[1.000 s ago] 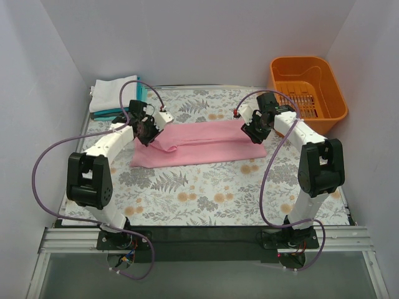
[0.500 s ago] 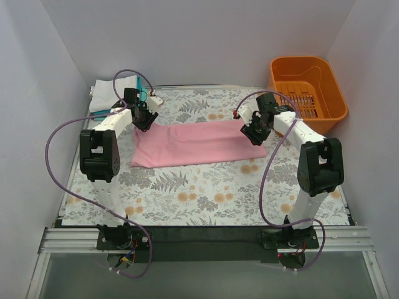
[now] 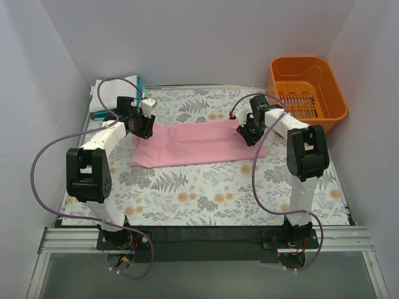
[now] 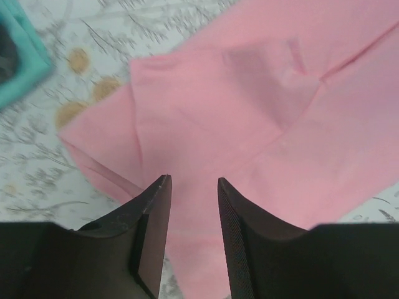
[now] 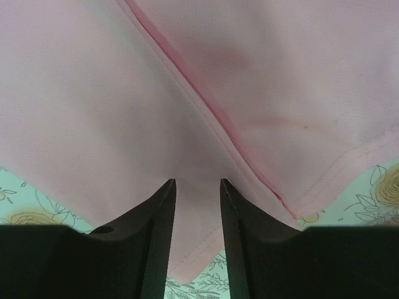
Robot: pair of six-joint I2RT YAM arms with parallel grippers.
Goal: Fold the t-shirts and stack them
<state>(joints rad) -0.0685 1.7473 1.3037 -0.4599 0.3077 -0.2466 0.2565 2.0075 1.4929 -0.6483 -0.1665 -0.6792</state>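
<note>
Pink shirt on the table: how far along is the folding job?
Done: a white folded cloth t-shirt sits stacked with a teal one at the far left. In hand: the light pink cloth t-shirt lies folded into a long band, both pairs of jaws open over its ends, gripping nothing. Left: folding it shorter and adding it to the stack.
</note>
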